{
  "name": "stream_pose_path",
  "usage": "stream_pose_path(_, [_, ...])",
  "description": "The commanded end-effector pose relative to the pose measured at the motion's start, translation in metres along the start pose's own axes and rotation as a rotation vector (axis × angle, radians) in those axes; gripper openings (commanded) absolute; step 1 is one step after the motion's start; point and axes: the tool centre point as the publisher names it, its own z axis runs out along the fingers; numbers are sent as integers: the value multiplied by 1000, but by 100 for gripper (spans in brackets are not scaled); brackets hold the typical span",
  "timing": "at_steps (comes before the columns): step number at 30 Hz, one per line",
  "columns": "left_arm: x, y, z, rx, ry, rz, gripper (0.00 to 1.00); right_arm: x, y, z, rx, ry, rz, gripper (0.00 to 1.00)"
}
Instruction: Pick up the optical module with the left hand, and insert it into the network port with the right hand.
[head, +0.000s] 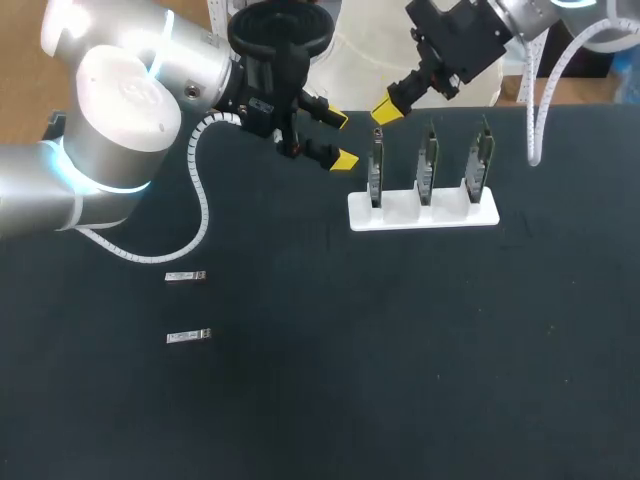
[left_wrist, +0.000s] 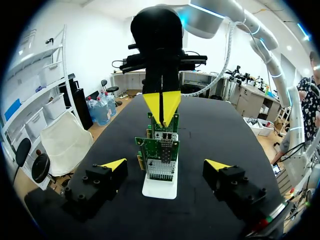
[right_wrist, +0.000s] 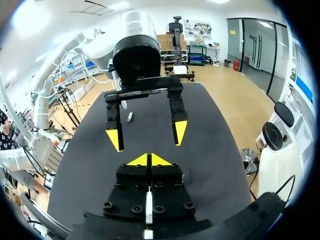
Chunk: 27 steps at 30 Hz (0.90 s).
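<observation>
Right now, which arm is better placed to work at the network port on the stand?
Right. The right gripper, shut, sits just over the end board on the white stand; the left gripper hangs open beside it, off the stand.

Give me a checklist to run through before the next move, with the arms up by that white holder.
1. Left gripper open with nothing between its fingers: ok.
2. Right gripper shut, yellow tips together: ok.
3. A module held in the right gripper: no.
4. Two optical modules lying flat on the table, apart from each other and from both arms: ok.
5. White holder with its three boards standing upright: ok.
6. Right gripper lined up with a network port: cannot tell; it hangs above the end board nearest the left gripper.
</observation>
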Motion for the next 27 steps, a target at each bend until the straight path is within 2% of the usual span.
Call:
stream_pose_path(1, [-1, 0, 0, -2, 4, -2, 100, 0, -4, 2, -8, 4, 3, 0])
stream_pose_path(27, [-1, 0, 0, -2, 4, -2, 100, 11, -6, 14, -9, 22, 47, 0])
